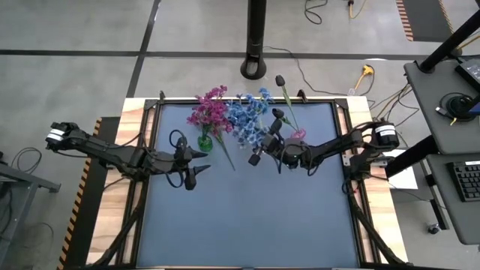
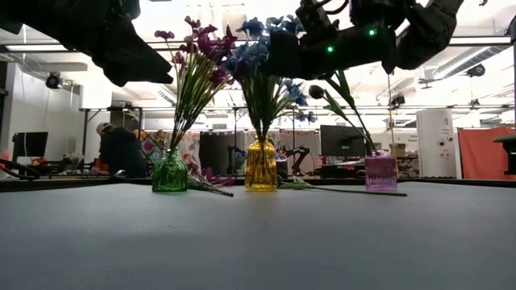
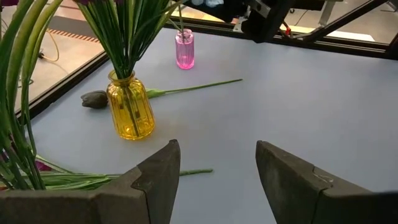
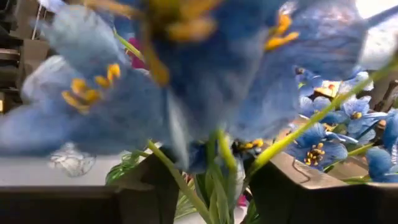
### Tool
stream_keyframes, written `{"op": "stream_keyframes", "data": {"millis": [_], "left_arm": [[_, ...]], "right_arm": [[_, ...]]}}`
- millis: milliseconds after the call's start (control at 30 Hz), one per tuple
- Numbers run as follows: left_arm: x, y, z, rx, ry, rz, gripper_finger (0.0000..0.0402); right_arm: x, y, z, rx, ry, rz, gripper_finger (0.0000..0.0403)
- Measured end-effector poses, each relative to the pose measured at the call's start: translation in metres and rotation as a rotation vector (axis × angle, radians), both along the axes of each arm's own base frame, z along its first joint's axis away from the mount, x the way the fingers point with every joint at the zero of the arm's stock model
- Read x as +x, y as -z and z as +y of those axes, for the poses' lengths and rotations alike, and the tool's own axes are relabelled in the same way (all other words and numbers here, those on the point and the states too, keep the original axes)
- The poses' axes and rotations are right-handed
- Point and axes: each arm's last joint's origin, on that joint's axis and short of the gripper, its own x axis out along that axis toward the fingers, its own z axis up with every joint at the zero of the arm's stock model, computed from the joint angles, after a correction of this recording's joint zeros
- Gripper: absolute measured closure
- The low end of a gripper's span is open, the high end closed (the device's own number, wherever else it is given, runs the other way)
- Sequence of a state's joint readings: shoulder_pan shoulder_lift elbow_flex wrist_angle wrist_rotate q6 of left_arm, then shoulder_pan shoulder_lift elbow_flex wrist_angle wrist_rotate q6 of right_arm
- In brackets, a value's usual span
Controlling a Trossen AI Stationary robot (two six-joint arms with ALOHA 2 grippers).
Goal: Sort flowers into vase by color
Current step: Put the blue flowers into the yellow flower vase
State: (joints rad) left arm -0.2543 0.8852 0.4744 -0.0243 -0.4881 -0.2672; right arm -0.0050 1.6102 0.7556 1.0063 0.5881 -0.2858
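Three little vases sit in a row near the far edge of the grey tabletop [image 1: 247, 217]. The green glass vase [image 2: 169, 173] holds the magenta-pink flowers [image 1: 210, 112], the yellow vase [image 2: 261, 166] in the middle holds the blue flowers [image 1: 247, 116], and the small pink vase [image 2: 380, 173] has a dark purple bud [image 1: 280, 80] on a long stem leaning out of it.

One more dark bud sprig [image 3: 94, 99] is lying flat on the tabletop just beside the yellow vase, stem running toward the pink vase.

The right end effector [image 1: 259, 154] is up by the blue bunch. Its wrist view is basically all blue petals with green stems passing between its fingers [image 4: 149, 186], and I honestly can't tell if it's clamped on one or not.

The left end effector [image 1: 196, 163] hangs near the green vase with its fingers spread apart and nothing between them.
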Motion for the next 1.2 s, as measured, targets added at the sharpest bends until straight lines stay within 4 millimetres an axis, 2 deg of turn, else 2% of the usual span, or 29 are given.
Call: {"op": "stream_keyframes", "data": {"millis": [267, 467, 600, 800, 967, 1200], "left_arm": [[0.000, 0.000, 0.000, 0.000, 0.000, 0.000, 0.0208], [0.000, 0.000, 0.000, 0.001, 0.001, 0.002, 0.0208], [0.000, 0.000, 0.000, 0.001, 0.000, 0.004, 0.0208], [0.000, 0.001, 0.000, 0.003, 0.000, 0.008, 0.0208], [0.000, 0.001, 0.000, 0.003, 0.000, 0.010, 0.0208], [0.000, 0.001, 0.000, 0.000, -0.001, 0.009, 0.0208]], "right_arm": [[0.013, -0.008, -0.008, 0.021, 0.012, 0.077, 0.0304], [0.021, -0.011, -0.008, 0.049, 0.013, 0.117, 0.0315], [0.022, -0.015, -0.008, 0.069, 0.026, 0.144, 0.0297], [0.021, -0.020, -0.006, 0.085, 0.063, 0.162, 0.0244], [0.016, -0.027, 0.006, 0.081, 0.031, 0.173, 0.0210], [0.005, -0.043, 0.022, 0.070, 0.049, 0.184, 0.0186]]}}
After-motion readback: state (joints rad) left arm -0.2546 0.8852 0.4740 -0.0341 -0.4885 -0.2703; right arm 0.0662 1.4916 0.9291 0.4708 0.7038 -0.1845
